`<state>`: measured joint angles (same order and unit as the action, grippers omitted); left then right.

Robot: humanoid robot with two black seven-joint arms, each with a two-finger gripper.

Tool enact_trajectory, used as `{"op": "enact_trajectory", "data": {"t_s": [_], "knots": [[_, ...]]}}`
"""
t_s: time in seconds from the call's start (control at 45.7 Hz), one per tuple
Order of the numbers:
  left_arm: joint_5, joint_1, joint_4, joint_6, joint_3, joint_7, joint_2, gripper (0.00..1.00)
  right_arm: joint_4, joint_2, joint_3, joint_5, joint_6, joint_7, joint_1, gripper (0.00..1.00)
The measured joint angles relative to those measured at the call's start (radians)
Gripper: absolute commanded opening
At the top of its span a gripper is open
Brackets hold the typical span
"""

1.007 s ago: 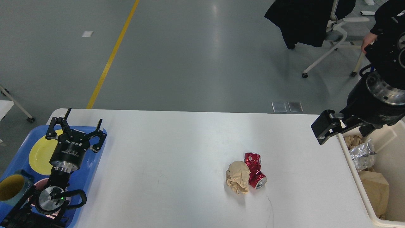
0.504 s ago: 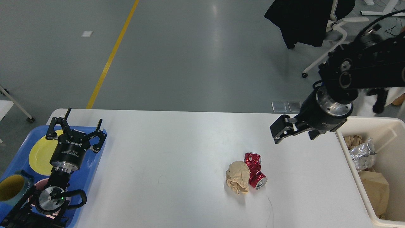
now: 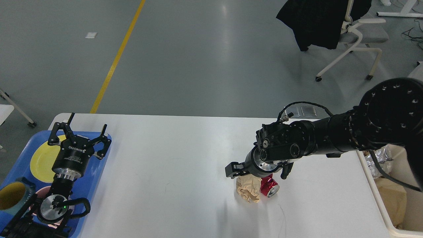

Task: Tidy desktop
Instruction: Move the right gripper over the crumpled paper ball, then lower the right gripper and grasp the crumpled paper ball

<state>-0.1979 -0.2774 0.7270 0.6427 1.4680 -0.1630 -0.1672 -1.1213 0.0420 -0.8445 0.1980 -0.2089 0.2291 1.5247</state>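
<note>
The white desktop [image 3: 165, 165] fills the lower view. A crumpled tan paper ball [image 3: 247, 192] lies on it right of centre, touching a crushed red can [image 3: 270, 188]. My right gripper [image 3: 259, 174] hangs directly over these two, open, one finger left of the paper and the other right of the can; its wrist hides their upper parts. I cannot tell whether the fingers touch them. My left gripper [image 3: 81, 133] is open and holds nothing, above the blue tray [image 3: 99, 165] at the left.
The tray holds a yellow plate [image 3: 39, 158], a yellow-lined cup [image 3: 11, 196] and a pink dish mostly hidden by my left arm. A cream bin [image 3: 375, 188] at the right edge contains foil and brown paper. An office chair [image 3: 350, 36] stands on the floor beyond.
My right arm has swung left and down from beside the bin to over the paper ball and can. The left arm, paper and can have not moved.
</note>
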Motion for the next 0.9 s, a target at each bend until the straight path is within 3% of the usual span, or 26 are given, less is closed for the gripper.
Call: {"op": "enact_trajectory", "data": {"t_s": [0.569, 0.613, 0.657, 0.788, 0.81, 0.898], "knots": [[0.0, 0.0, 0.0, 0.0, 0.0, 0.0, 0.0, 0.96, 0.16, 0.055, -0.007, 0.124, 0.017, 0.004, -0.202, 0.96], [0.0, 0.0, 0.0, 0.0, 0.0, 0.0, 0.0, 0.96, 0.173, 0.057, -0.007, 0.129, 0.017, 0.004, -0.214, 0.86], [0.0, 0.0, 0.0, 0.0, 0.0, 0.0, 0.0, 0.96, 0.181, 0.058, -0.007, 0.131, 0.017, 0.004, -0.22, 0.69], [0.0, 0.0, 0.0, 0.0, 0.0, 0.0, 0.0, 0.96, 0.183, 0.06, -0.007, 0.132, 0.016, 0.004, -0.222, 0.04], [0.0, 0.0, 0.0, 0.0, 0.0, 0.0, 0.0, 0.96, 0.182, 0.061, -0.007, 0.132, 0.015, 0.004, -0.222, 0.0], [0.0, 0.0, 0.0, 0.0, 0.0, 0.0, 0.0, 0.96, 0.18, 0.06, -0.007, 0.126, 0.01, 0.004, -0.222, 0.0]]}}
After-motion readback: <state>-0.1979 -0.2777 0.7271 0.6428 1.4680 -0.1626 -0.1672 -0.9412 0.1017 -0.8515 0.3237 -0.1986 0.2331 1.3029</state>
